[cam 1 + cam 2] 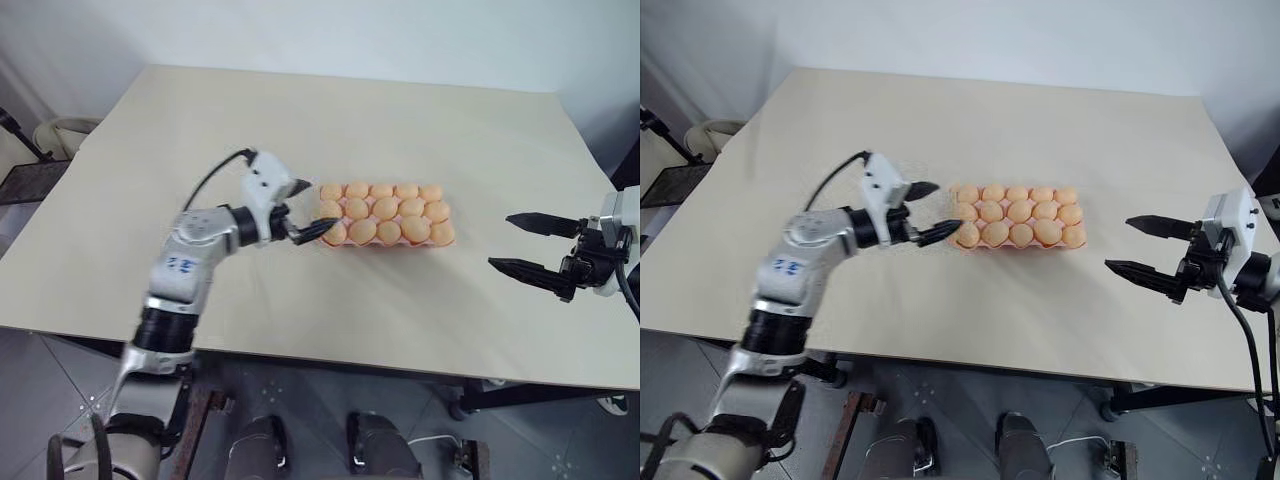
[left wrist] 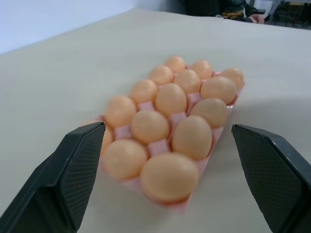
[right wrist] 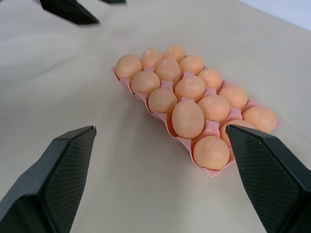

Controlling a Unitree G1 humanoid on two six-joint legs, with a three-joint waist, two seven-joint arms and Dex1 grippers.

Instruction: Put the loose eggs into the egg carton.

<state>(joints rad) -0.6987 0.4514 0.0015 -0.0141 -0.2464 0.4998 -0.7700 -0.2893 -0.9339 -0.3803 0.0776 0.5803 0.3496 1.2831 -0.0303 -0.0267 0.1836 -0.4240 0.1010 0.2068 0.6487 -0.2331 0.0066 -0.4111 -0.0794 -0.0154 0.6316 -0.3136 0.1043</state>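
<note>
The pink egg carton (image 1: 385,244) lies at the table's middle, and every cup I can see holds a pale-orange egg (image 1: 386,208). Loose eggs are out of view. My left gripper (image 1: 320,205) hovers at the carton's left end, level and pointing at it, open with nothing between its fingers. The left wrist view looks along the egg rows (image 2: 170,99) between those spread fingers (image 2: 73,170). My right gripper (image 1: 499,241) hangs open and empty to the right of the carton, well apart from it. Its wrist view shows the carton (image 3: 146,100) and the left gripper's fingers (image 3: 68,9) beyond it.
The beige table (image 1: 330,120) has bare surface all around the carton. Its front edge (image 1: 330,355) runs nearer to me than both grippers. A wire basket (image 1: 28,178) and a chair stand off the table's left side.
</note>
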